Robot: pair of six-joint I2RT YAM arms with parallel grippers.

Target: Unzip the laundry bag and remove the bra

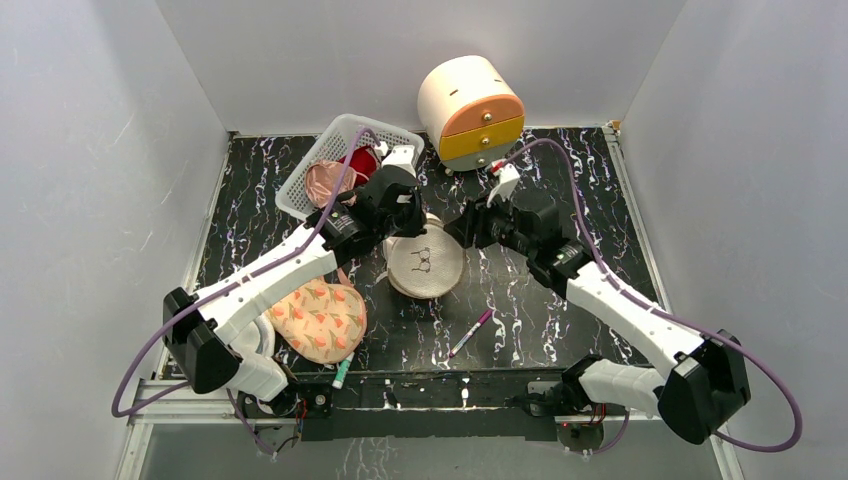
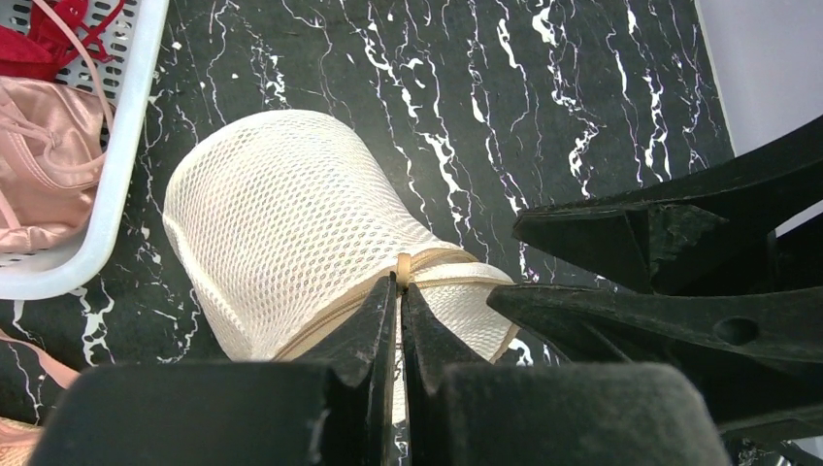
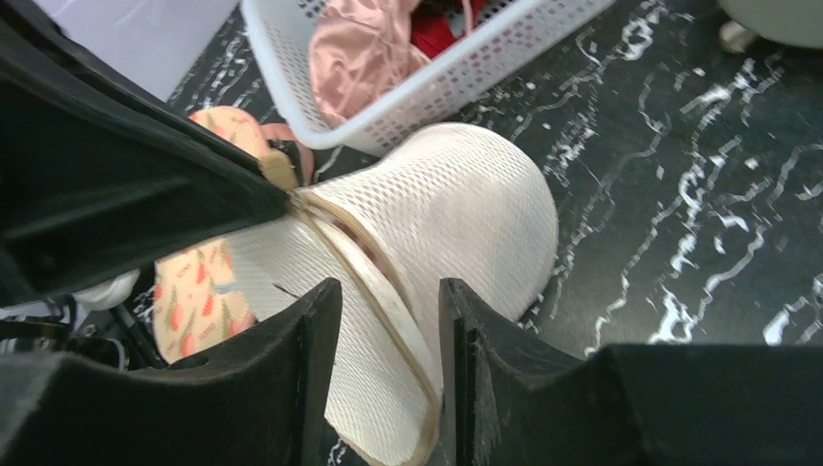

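Above the middle of the tabletop hangs the small round drum-shaped beige-white mesh laundry bag, its flat face with the dark bra outline turned up. The left gripper is clenched on the tan zip band at the bag's rim; whether it has the pull tab itself or only the tape, I cannot tell. The right gripper is released, with one finger on either side of that same rim and not closed on it.

The main risk is that nothing pins the bag. It looks soft and light, so a pull along the rim would likely drag or tip the whole drum instead of running the slider. If the left grip is on tape rather than tab, the mesh could bunch and the zip could jam.

The right gripper could cause trouble too. If it closes across both sides of the band, it would hold the zip shut just where it should part. The two grippers are also very close together, so a sideways pull could knock them into each other.

A drag toward the far-left corner would push the bag against the white plastic lattice basket
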